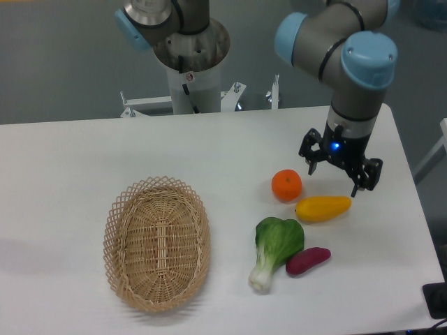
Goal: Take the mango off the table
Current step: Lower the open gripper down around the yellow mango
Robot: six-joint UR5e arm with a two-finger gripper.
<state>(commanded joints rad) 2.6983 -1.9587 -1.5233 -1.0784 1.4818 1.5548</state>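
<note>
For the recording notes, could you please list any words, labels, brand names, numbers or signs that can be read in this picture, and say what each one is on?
None: no readable text shows in this view.
A small red mark on the robot's white base column is too small to read.
The gripper shows only a blue light, no lettering.

White table (84, 153) with basket (157, 242), orange (286, 185), mango (323, 208), greens (276, 248), sweet potato (307, 260)

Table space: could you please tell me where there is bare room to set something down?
The table is bare left of and behind the basket. It is crowded at the right, where the orange, mango, greens and sweet potato cluster.
</note>
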